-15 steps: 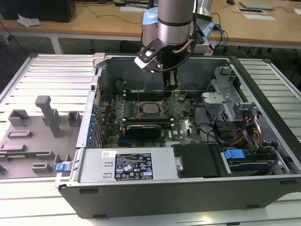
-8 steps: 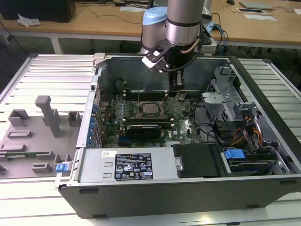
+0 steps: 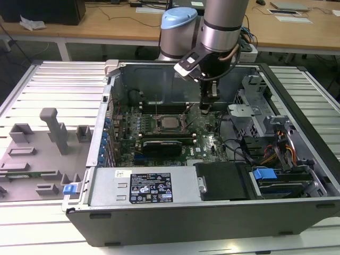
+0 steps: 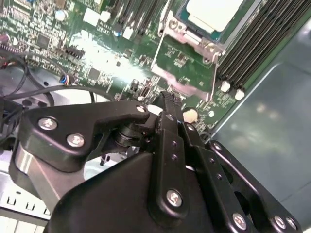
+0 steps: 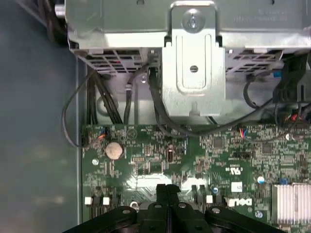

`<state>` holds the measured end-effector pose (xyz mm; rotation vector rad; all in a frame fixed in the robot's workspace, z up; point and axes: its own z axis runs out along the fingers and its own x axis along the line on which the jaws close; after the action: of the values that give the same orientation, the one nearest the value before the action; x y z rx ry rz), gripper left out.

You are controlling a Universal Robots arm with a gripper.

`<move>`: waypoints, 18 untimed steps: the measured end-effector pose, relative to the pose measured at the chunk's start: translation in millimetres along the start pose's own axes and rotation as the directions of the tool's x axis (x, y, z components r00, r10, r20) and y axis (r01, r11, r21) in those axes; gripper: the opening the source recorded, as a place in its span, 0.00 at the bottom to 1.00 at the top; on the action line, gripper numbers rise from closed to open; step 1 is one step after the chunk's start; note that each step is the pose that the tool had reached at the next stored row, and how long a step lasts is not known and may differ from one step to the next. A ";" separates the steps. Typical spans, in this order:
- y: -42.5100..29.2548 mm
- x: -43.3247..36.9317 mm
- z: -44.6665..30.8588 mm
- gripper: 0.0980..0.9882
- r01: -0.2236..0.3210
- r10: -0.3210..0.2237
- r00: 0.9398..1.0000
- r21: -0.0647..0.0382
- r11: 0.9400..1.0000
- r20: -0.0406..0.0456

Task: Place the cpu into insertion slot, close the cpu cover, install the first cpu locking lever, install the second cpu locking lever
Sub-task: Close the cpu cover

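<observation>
Gripper fingers are pressed together with nothing clamped. The tips are set low over the green board, just short of the insertion slot, probably for pushing a lever rather than grasping. The cpu is seated there ahead of the tips, with the cpu cover still tilted open on the gripper's side. Memory slots lie beyond the socket. Black cables and a metal bracket are opposite, and the case wall is close alongside.

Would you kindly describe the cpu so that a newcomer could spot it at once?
Inside the open computer case, find the green motherboard. Near its middle sits the cpu, a small flat square; its dull silver-grey top sets it apart from the long black card beside it.
</observation>
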<state>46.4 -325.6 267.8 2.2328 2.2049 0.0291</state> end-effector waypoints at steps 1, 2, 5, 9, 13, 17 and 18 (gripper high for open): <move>0.9 0.0 0.3 0.01 0.000 0.000 1.000 0.000 1.000 0.000; 1.5 -0.1 1.0 0.01 0.000 0.000 1.000 0.001 1.000 0.000; 1.9 -0.1 8.0 0.01 0.000 0.000 1.000 0.002 1.000 0.000; 2.0 0.5 11.8 0.01 0.000 0.000 1.000 0.003 1.000 -0.005; 1.8 4.8 14.6 0.01 0.000 0.000 1.000 0.003 1.000 -0.007; 1.8 6.8 15.7 0.01 0.000 0.000 1.000 0.003 1.000 -0.008; 1.8 6.8 15.7 0.01 0.000 0.000 1.000 0.003 1.000 -0.008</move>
<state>48.5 -318.6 252.2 2.2379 2.2099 0.0348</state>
